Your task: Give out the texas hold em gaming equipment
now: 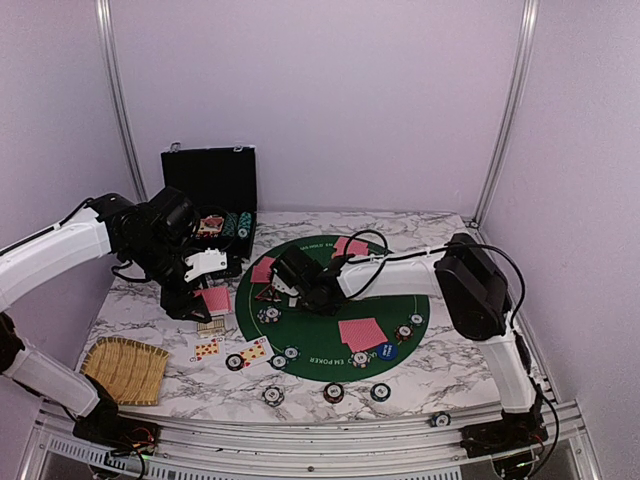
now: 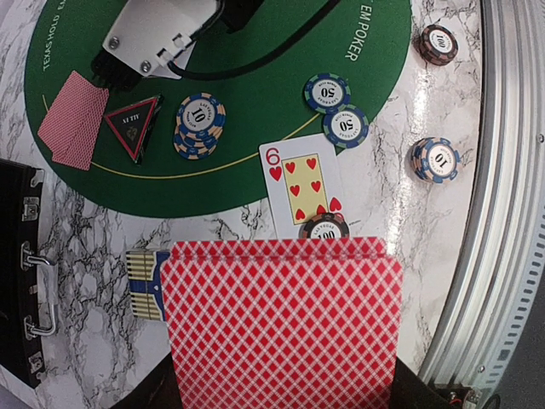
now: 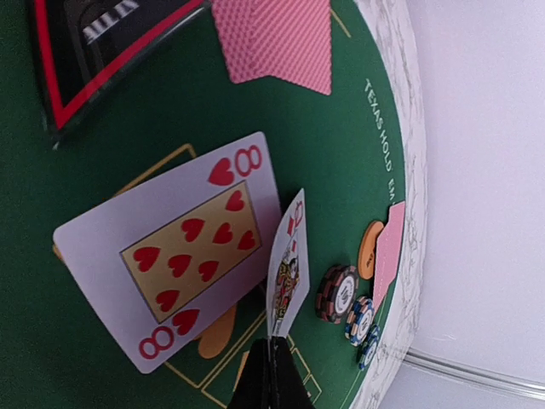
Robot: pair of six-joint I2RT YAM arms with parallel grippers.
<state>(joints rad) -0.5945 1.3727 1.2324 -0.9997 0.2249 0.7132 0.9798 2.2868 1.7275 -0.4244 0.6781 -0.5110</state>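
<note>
My left gripper (image 1: 200,300) grips a stack of red-backed playing cards (image 2: 281,324), held above the marble beside the green poker mat (image 1: 325,340); its fingers are hidden behind the cards. Below it lie a six of hearts (image 2: 300,183) and striped poker chips (image 2: 200,126). My right gripper (image 3: 272,345) is shut on one face card (image 3: 288,273), held edge-on over the mat. An eight of hearts (image 3: 170,256) is face up right beside that card. A dark triangular marker (image 3: 111,51), an orange button (image 3: 370,249) and a blue button (image 1: 386,351) sit on the mat.
The open black chip case (image 1: 210,190) stands at the back left. A woven straw mat (image 1: 125,368) lies at the front left. Small stacks of chips (image 1: 333,392) dot the marble along the near edge. A blue and yellow card box (image 2: 145,284) lies under my left gripper's cards.
</note>
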